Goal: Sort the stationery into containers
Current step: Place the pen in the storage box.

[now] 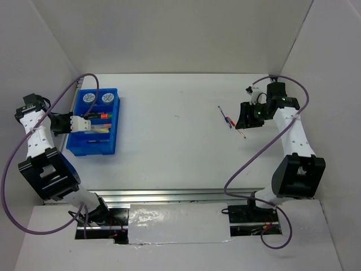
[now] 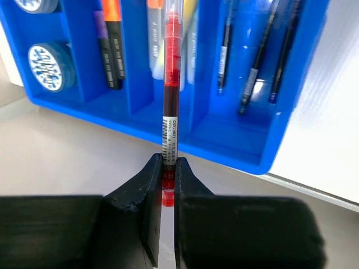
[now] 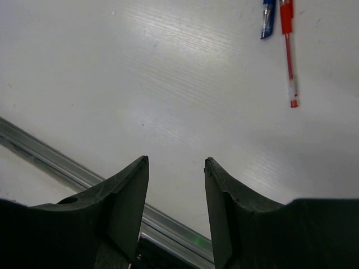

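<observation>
Left wrist view: left arm bent toward tray, left claw clamped on red pen; right claw half open, empty.

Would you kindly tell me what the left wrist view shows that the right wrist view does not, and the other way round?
Only the left wrist: the left gripper shut on a held red pen that points toward the blue tray, which holds tape rolls, highlighters and dark pens.
Only the right wrist: the right gripper open and empty above the table, a loose red pen beside a blue pen, and a metal rail.
Both: each gripper's own dark jaws at the bottom edge, and pale table surface.
</observation>
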`<state>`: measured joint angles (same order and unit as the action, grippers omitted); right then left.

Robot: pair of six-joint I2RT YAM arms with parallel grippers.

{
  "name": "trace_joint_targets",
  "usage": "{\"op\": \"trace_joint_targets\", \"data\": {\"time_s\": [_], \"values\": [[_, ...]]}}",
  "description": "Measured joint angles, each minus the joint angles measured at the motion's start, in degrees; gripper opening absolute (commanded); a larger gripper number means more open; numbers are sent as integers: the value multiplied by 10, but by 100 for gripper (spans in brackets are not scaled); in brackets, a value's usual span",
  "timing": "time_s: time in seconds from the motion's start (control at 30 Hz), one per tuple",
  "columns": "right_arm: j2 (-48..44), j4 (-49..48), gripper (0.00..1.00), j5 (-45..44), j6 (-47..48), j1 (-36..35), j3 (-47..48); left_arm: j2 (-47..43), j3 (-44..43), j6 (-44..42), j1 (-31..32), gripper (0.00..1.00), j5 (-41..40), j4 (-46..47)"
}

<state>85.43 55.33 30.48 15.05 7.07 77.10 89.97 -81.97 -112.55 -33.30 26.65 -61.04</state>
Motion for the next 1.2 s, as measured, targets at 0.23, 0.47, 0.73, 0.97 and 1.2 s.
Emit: {"op": "trace_joint_targets", "data": {"time_s": [0.23, 0.47, 0.73, 0.97, 1.2], "values": [[-6, -5, 51, -22, 0, 7, 3, -17, 90, 0, -5, 3, -18, 23], [20, -4, 51, -21, -2, 14, 18, -19, 122, 0, 26, 4, -34, 47], [34, -3, 51, -9, -4, 15, 55, -9, 114, 0, 62, 18, -52, 62], [68, 3, 51, -2, 1, 14, 96, 12, 97, -2, 80, 34, -67, 56], [92, 4, 50, -3, 4, 5, 104, 26, 65, -2, 83, 44, -73, 40]]}}
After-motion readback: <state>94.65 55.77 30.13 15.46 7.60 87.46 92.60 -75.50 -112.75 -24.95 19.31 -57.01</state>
